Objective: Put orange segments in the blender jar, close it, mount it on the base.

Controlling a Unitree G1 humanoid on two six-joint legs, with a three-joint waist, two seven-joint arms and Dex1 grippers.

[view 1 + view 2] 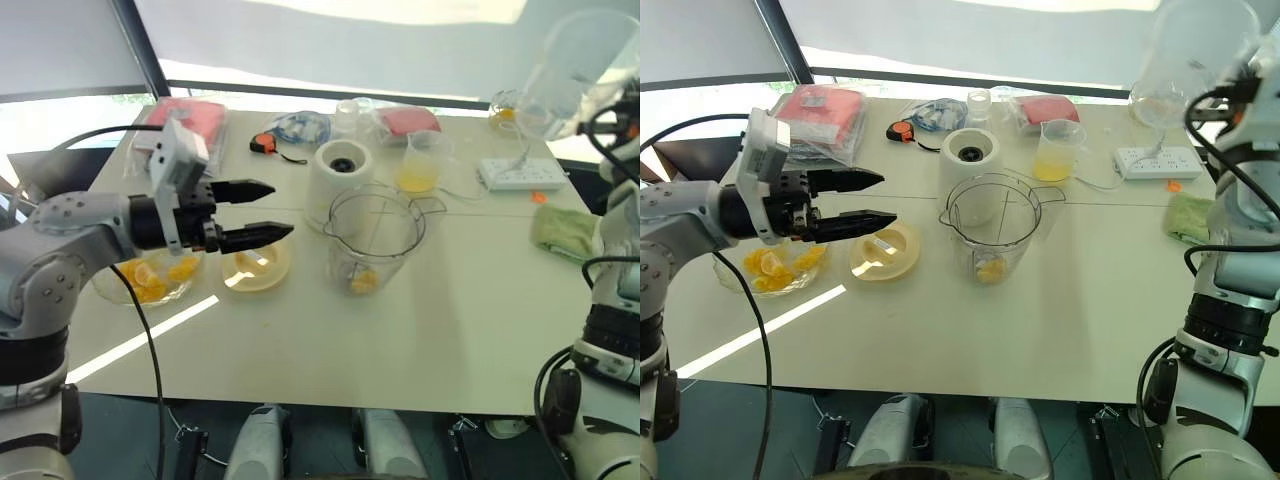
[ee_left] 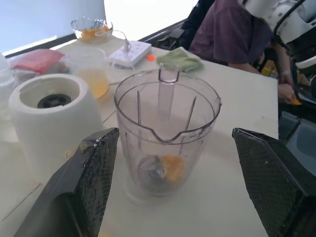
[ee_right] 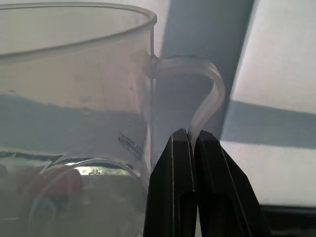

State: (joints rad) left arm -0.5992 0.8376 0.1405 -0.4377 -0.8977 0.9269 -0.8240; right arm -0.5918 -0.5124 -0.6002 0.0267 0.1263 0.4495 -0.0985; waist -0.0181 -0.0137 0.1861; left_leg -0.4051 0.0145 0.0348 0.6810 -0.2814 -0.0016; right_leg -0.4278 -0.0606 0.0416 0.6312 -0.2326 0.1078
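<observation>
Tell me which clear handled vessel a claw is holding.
The large pitcher, raised at the right; the right claw pinches its handle. The blender jar and juice beaker stand on the table.

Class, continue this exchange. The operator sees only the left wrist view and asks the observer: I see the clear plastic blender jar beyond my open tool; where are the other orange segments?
Observer: In a clear glass bowl at the robot's left, near the left tool.
Operator: And the lid?
Observer: A pale yellow round plastic lid lies between that bowl and the clear plastic blender jar.
Operator: The right tool?
Observer: Shut on the handle of a clear plastic jug, raised at the robot's right.
</observation>
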